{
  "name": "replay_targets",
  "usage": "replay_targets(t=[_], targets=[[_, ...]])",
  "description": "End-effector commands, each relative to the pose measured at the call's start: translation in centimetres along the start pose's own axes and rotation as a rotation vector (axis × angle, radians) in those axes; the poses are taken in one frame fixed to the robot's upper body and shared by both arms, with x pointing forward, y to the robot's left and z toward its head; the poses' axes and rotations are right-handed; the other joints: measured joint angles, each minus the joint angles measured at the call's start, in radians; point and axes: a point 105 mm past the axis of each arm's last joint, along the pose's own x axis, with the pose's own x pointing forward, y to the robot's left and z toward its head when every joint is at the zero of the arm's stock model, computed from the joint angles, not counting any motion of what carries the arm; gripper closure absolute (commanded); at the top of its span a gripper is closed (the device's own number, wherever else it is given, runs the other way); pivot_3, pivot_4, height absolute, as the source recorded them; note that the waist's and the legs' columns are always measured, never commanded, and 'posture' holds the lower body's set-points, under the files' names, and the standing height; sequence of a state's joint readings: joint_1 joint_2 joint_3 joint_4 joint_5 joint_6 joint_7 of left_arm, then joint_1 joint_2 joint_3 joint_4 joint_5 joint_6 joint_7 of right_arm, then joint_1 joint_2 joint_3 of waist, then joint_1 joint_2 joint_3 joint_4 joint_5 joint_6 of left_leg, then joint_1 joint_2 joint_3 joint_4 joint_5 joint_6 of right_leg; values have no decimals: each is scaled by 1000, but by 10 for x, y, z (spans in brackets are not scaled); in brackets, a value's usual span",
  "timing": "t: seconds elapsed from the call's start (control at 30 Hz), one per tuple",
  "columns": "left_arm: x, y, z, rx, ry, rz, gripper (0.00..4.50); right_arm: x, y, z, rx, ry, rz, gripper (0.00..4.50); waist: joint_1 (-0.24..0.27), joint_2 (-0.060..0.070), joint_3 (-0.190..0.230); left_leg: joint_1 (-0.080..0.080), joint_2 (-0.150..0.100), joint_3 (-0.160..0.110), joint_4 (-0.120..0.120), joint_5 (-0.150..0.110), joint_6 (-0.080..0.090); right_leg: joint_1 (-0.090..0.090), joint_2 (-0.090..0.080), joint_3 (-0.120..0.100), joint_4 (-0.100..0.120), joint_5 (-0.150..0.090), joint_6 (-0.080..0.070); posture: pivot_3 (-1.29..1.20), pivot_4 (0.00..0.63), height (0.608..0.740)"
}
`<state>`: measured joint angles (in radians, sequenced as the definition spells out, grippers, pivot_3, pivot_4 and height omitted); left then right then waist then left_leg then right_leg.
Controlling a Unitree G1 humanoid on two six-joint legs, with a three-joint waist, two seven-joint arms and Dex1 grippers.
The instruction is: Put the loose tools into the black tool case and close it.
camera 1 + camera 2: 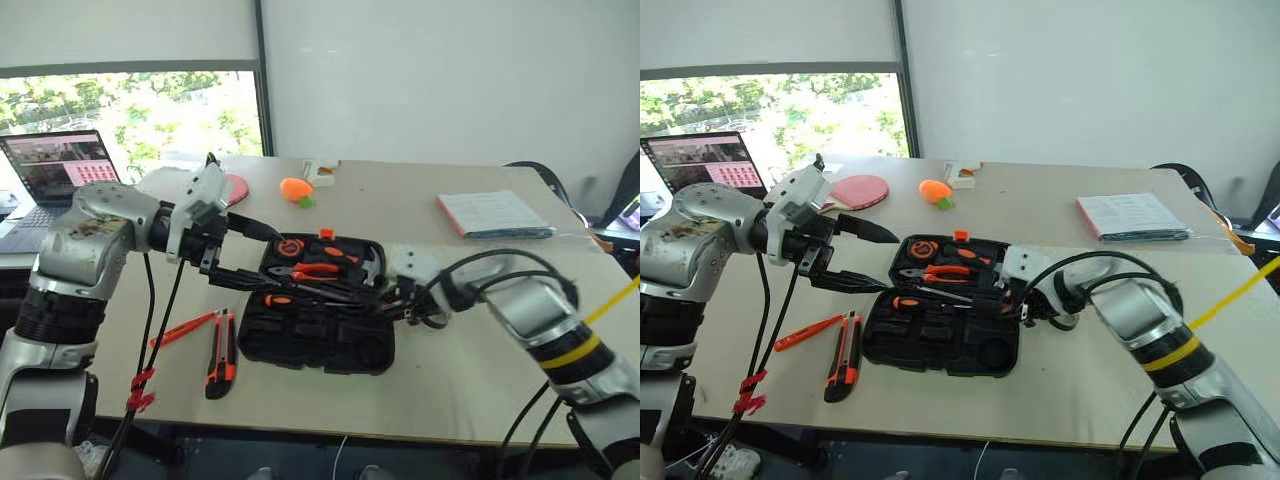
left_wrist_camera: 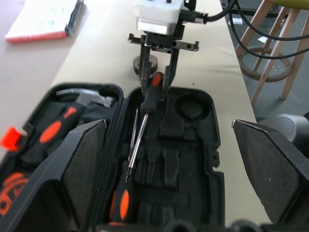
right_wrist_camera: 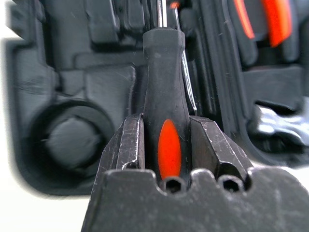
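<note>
Screwdriver (image 3: pixel 165 121) pinched in right hand (image 3: pixel 166 145) over open case (image 1: pixel 300 340); left hand (image 1: pixel 262 255) spread.

I am facing a beige desk (image 1: pixel 450 390) that is standing against a plain white wall (image 1: pixel 430 80). Daylight is coming through a window (image 1: pixel 140 115) at my left, green trees showing behind it under a lowered white blind (image 1: pixel 125 30). A dark chair (image 1: pixel 535 172) is sitting beyond the desk's far right corner, and wooden stool legs (image 2: pixel 270 53) are standing beside the desk.
</note>
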<state>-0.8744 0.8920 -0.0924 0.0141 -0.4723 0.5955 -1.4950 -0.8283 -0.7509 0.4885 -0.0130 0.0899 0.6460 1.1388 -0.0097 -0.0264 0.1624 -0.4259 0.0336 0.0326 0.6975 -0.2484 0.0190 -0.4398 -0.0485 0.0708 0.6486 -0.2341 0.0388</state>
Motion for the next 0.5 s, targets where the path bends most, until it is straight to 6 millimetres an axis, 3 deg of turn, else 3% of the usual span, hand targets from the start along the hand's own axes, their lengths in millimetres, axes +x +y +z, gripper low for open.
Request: replay_targets(t=[0.03,0.5], targets=[[-10,-3,14,54,-5,43,0,3,-6,4,-45,19,-9,3483,0,0,0,0,0,0,0,0,0,0,0,0,0,0,0,0,150,737],[-15,6,19,55,-17,89,0,11,-1,-3,-34,41,22,3483,0,0,0,1,0,0,0,0,0,1,0,0,1,0,0,0,150,737]])
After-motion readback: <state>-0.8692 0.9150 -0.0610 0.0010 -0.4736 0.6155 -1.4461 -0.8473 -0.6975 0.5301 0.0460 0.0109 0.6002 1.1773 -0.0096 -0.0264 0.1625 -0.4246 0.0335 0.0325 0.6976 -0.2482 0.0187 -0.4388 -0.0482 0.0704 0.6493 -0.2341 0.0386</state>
